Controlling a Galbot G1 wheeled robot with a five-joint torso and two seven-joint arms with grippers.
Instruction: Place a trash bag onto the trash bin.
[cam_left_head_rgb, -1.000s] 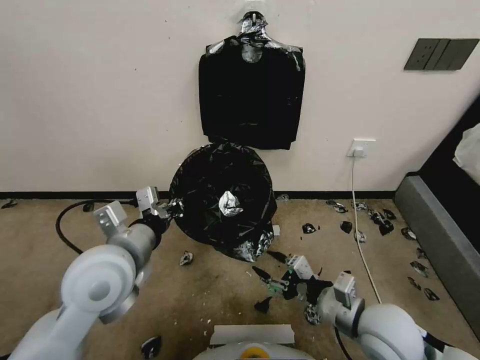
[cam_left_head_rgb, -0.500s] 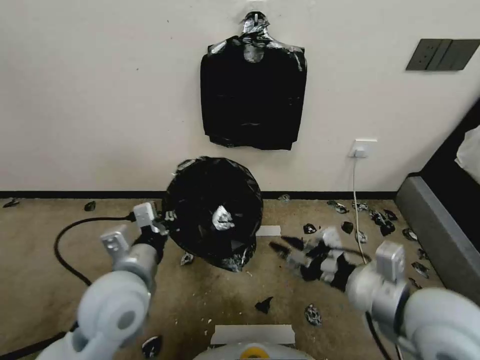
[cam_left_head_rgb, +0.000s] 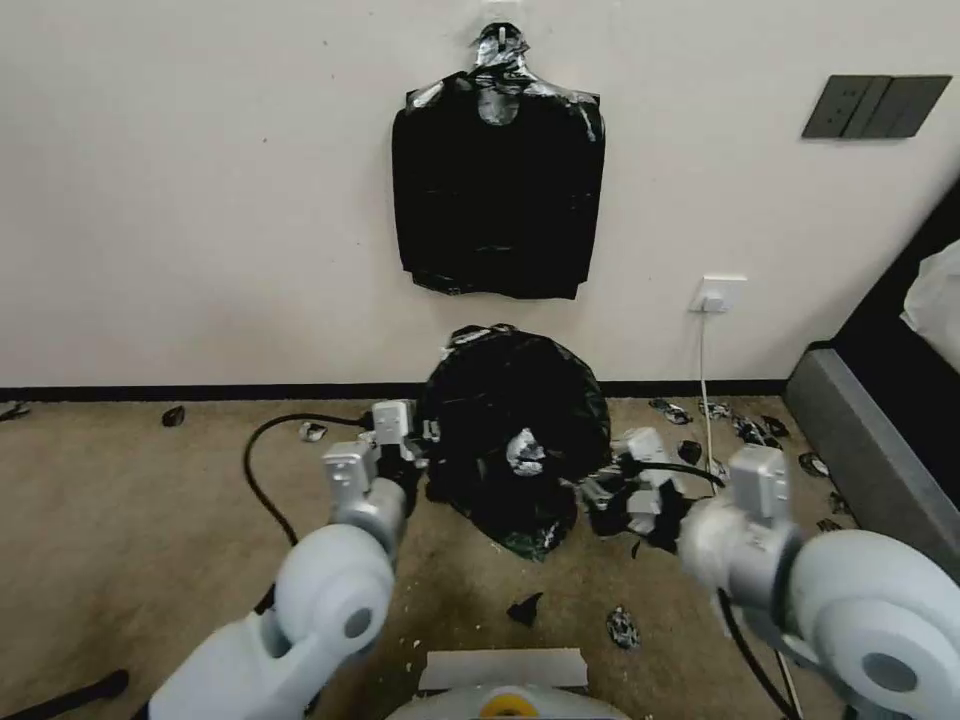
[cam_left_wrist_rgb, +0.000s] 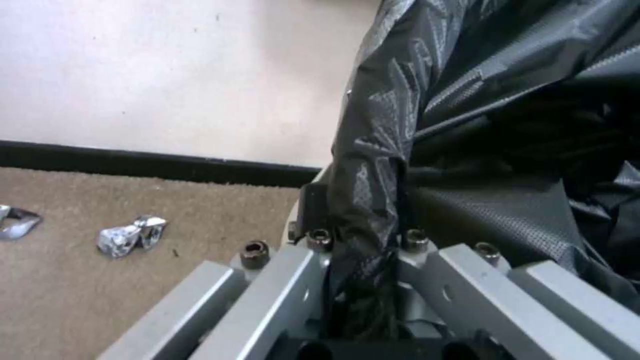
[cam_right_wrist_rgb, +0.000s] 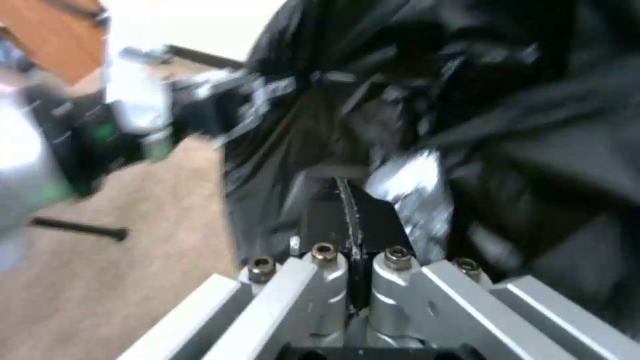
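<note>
1. Two broad surfaces take up most of the head view: a plain cream wall (cam_left_head_rgb: 200, 200) and a beige carpeted floor (cam_left_head_rgb: 120, 500), meeting at a black skirting strip.
2. Flat on the wall hangs a smooth, vest-shaped bundle of black plastic bags (cam_left_head_rgb: 497, 190), well above everything else.
3. Below that bundle, in front of the skirting, is the crinkled, glossy black plastic trash bag (cam_left_head_rgb: 515, 430). It is bunched into a loose rounded mass between the two arms, and its lower folds droop toward the carpet.
4. At the bag's left edge is the left gripper (cam_left_head_rgb: 430, 438), reached forward on its white arm. In the left wrist view (cam_left_wrist_rgb: 363, 225) its fingers are clamped on a gathered fold of the bag's film (cam_left_wrist_rgb: 500, 125), which runs up from between them.
5. At the bag's right edge, slightly lower, is the right gripper (cam_left_head_rgb: 598, 490). In the right wrist view (cam_right_wrist_rgb: 350, 225) its dark pads are pressed together, with the bag (cam_right_wrist_rgb: 467, 75) directly beyond them. Whether any film is caught between them is blurred and I cannot tell.
6. A black cable (cam_left_head_rgb: 262, 470) curves across the carpet, left of the left arm.
7. A white wall socket (cam_left_head_rgb: 720, 293) sits to the right of the bag, with a white cord dropping from it.
8. Small torn black scraps (cam_left_head_rgb: 523, 608) lie scattered on the carpet, many near the right side.
</note>
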